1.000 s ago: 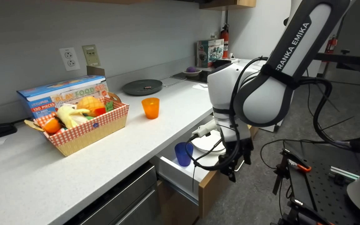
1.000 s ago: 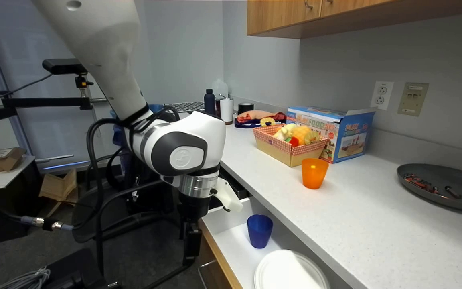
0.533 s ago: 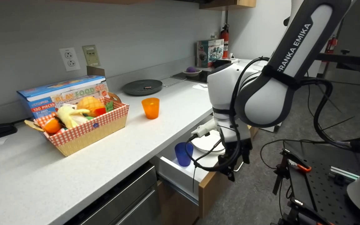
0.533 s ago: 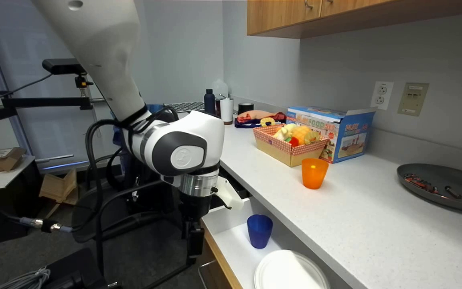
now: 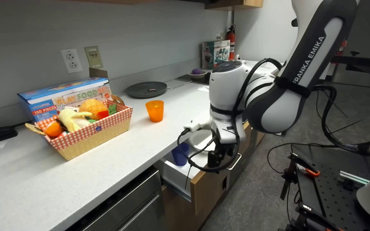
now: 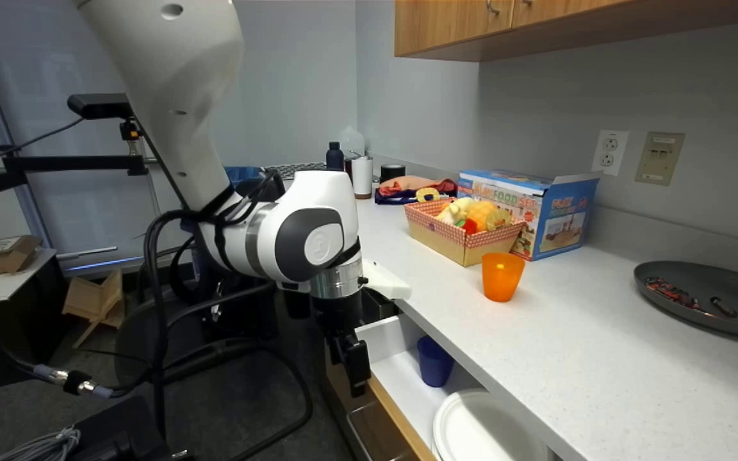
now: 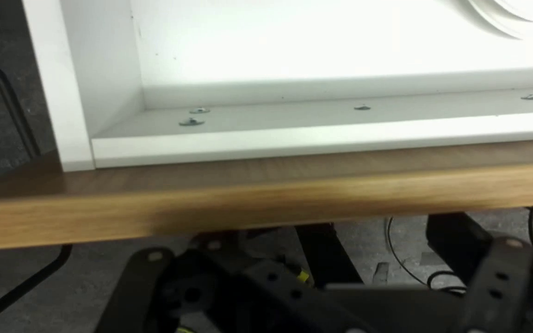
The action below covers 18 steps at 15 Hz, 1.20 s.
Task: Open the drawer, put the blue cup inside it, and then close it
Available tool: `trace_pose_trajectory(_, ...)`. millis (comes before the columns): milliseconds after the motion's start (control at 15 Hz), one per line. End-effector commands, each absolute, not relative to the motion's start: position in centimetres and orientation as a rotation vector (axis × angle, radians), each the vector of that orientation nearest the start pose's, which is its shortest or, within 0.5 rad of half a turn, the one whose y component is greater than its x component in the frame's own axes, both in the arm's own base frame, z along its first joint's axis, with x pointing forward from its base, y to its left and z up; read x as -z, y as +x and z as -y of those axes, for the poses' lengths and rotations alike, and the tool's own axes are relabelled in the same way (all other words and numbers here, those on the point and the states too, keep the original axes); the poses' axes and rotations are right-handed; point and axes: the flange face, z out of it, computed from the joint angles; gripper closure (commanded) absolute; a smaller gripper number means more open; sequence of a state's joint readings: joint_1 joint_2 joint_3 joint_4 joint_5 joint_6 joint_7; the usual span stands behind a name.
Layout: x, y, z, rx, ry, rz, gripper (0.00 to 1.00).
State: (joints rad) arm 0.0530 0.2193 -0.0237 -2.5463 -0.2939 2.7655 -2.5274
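Observation:
The drawer (image 5: 209, 187) stands partly open, its light wood front facing the floor side and its metal bar handle (image 5: 235, 162) below the rim. Inside the white interior the blue cup (image 6: 434, 362) sits upright, partly covered by the counter's edge; the same cup (image 5: 179, 158) shows behind a cable. My gripper (image 6: 357, 378) points down on the outer side of the wood front, very close to or touching it. In the wrist view the jaws are spread wide with nothing held, and the gripper (image 7: 333, 236) has its tips partly hidden beneath the front's edge (image 7: 266, 203).
White plates (image 6: 481, 429) lie in the drawer beside the cup. On the counter (image 5: 114, 179) stand an orange cup (image 5: 155, 111), a basket of play food (image 5: 96, 131) and a dark pan (image 5: 146, 89). A cable loop (image 5: 201, 166) hangs from my wrist over the drawer.
During the last half second the drawer has slid part of the way inward, carrying the cup and plates under the counter. My gripper has moved the same way, still open.

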Motion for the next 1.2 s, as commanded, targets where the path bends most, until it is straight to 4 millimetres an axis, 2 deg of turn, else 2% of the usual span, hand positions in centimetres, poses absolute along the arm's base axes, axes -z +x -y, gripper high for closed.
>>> trace_pose_trajectory(0,-19.0,49.4,-1.5,0.176,0.473,-2.958,0.00)
trace_pose_trajectory(467,-19.7,54.8,0.1,0.217,0.550,-2.806,0.00)
trace_pose_trajectory(667,-19.9,56.3,0.6,0.200,0.613,-2.750,0.00)
trace_pose_trajectory(867,-20.4,56.3,0.6,0.190,0.629,-2.704,0.00)
trace_pose_trajectory(1133,-20.9,52.8,-0.7,0.211,0.596,-2.715,0.00)
